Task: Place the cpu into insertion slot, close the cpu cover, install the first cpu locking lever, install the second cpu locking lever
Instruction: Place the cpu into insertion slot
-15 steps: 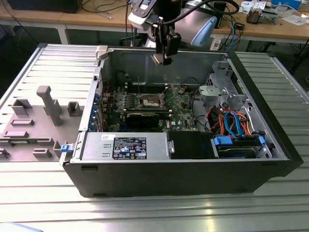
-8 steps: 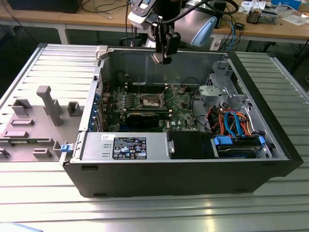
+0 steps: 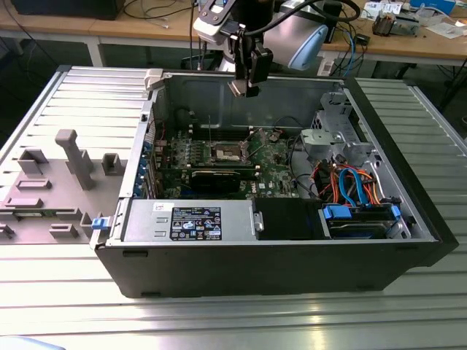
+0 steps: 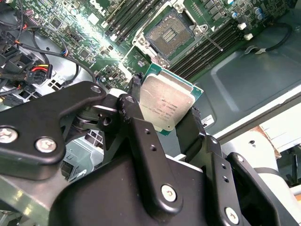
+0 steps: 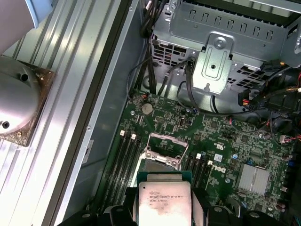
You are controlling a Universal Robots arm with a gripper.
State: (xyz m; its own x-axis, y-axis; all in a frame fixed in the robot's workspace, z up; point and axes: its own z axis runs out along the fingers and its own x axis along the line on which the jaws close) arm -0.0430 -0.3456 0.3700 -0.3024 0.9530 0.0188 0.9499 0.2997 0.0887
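My gripper [image 3: 243, 86] hangs above the open computer case, shut on the cpu [image 3: 237, 89], a flat square chip with a silver-grey top. In both wrist views the black fingers [image 4: 133, 101] clamp the cpu [image 4: 167, 106] [image 5: 163, 203] by two opposite edges. The insertion slot [image 3: 226, 152] [image 4: 169, 30] [image 5: 157, 165] lies below on the green motherboard, its dark centre bare. The cpu cover [image 5: 165, 147], a silvery frame, stands swung up at the slot's edge. A thin locking lever [image 4: 212, 41] sticks out beside the slot.
Memory slots [image 4: 207, 52] flank the socket. A silver drive cage [image 5: 221, 52] and bundled cables [image 3: 350, 182] fill the case on the exterior view's right. The power supply [image 3: 193, 220] sits at the front. A grey fixture block [image 3: 51, 182] lies outside, at the exterior view's left.
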